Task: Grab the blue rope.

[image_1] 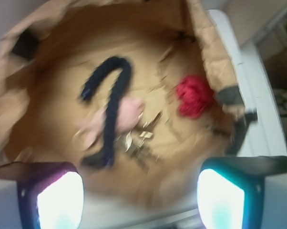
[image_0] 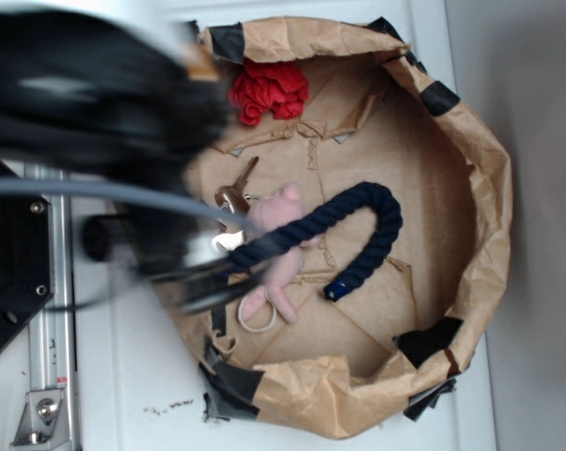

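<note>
From my station, the wrist view showed the pincer [image_1: 140, 195] with its two pads [image_1: 60, 200] set wide apart and nothing between them, hanging above the near edge of the brown paper basin [image_1: 34, 90]. The blue rope [image_1: 112, 102] lay ahead of the pincer and a little toward the left pad, well clear of both pads, on the basin floor. That view was blurred, so I could only make out a dark hooked shape crossing a pink plush toy [image_1: 129, 112], with keys [image_1: 143, 138] just beside it and a red cloth [image_1: 195, 97] ahead on the right-pad side. The exterior view gave me what the wrist view could not: the rope [image_0: 358, 211] was thick, dark navy and twisted, bent in a hook, with a bright blue taped end resting on the paper, and it lay over the plush [image_0: 278, 240]. A white ring [image_0: 257, 315] sat at the toy's foot. There, though, the blurred black arm [image_0: 95, 103] hid the pincer itself and the rope's other end.
</note>
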Controlling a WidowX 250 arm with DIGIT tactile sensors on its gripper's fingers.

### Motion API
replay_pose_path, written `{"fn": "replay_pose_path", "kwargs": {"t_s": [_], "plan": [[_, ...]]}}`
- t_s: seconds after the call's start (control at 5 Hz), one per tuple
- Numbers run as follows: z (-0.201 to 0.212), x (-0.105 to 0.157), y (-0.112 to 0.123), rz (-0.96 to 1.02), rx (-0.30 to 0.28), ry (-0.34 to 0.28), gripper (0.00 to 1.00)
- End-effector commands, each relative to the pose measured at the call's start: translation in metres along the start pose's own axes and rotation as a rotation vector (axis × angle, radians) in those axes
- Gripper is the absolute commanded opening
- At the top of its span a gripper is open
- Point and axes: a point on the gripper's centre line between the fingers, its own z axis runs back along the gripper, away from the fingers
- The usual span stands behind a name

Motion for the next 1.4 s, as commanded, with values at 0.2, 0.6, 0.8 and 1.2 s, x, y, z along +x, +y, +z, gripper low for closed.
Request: {"fn": "replay_pose_path", "kwargs": {"t_s": [0.2, 0.6, 0.8, 1.2], "plan": [[-0.140, 0.077, -0.039, 0.019, 0.065, 0.199, 1.00], [-0.145, 0.057, -0.047, -0.019, 0.024, 0.234, 0.00], [-0.129, 0.059, -0.042, -0.017, 0.020, 0.205, 0.00], [-0.050, 0.064, -0.017, -0.188, -0.027, -0.031, 0.00]]}}
